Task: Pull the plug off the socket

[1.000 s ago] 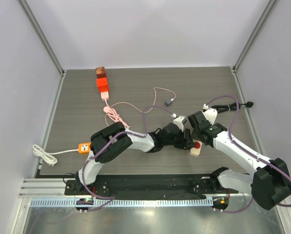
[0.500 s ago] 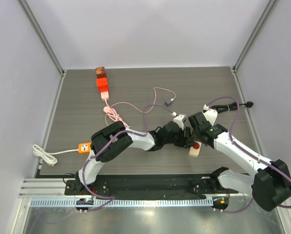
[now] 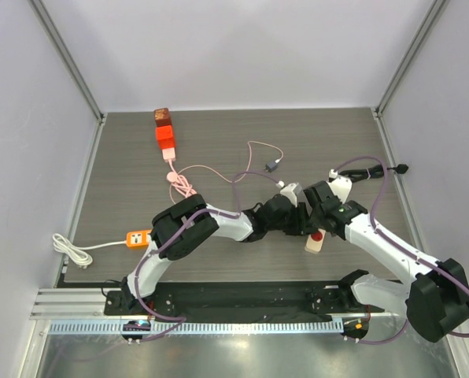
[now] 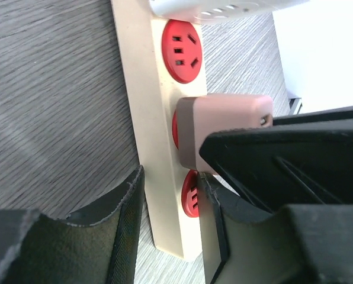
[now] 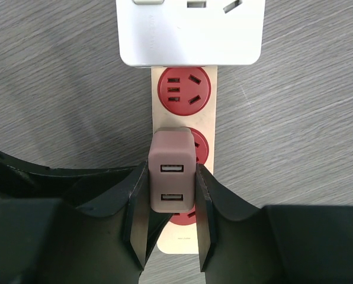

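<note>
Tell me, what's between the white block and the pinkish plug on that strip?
One vacant red socket on the beige strip, clearest in the right wrist view.

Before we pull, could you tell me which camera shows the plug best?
The right wrist view: the plug faces it squarely, both ports showing. The left wrist shows it sideways, partly covered; the top view hides it under the arms.

There were two arms, a left arm (image 3: 219, 224) and a right arm (image 3: 384, 240). There was one strip (image 5: 206, 121) with three red sockets (image 5: 183, 90). One plug (image 5: 172, 183) had two slots (image 5: 172, 168). There was one white block (image 5: 191, 35). Farther off lay one pink cord (image 3: 189, 187), one white cord (image 3: 71, 250), one orange box (image 3: 136, 238) and one red stack (image 3: 165, 135).
</note>
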{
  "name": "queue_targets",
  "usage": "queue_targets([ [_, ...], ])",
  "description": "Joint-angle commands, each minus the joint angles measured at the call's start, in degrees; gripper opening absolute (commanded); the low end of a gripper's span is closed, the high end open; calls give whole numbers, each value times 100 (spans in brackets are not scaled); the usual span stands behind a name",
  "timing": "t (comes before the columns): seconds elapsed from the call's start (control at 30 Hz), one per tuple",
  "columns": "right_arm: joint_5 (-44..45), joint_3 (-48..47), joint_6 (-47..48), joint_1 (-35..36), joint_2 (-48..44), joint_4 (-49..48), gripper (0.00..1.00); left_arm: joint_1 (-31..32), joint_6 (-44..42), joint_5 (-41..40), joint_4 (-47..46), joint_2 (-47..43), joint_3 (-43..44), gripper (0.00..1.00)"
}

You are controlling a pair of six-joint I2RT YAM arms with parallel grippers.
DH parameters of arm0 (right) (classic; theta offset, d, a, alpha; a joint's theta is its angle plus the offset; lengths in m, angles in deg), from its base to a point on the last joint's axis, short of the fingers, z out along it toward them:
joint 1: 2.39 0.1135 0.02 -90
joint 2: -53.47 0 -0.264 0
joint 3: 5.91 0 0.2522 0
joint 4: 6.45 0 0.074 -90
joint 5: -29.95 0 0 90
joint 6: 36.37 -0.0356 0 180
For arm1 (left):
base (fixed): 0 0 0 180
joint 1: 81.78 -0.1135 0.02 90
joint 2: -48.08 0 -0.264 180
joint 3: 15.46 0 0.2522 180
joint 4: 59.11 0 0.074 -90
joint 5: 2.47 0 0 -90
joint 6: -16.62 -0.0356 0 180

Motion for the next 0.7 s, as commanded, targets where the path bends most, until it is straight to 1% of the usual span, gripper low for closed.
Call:
queue_targets([
  [0.0, -361, -223, -316, 119, -573, -280, 1, 49, -104, -715, 1022, 448, -42, 38],
  [0.2, -97, -706, -158, 119, -609, 9, 1, 49, -113, -751, 1075, 412, -148, 38],
  [0.5, -474, -628, -281, 119, -820, 194, 1, 49, -130, -751, 1304, 614, 98, 37],
  [0.67, -343, -803, -211, 119, -1066, 572, 1, 32, -113, -759, 1392, 737, 186, 37],
])
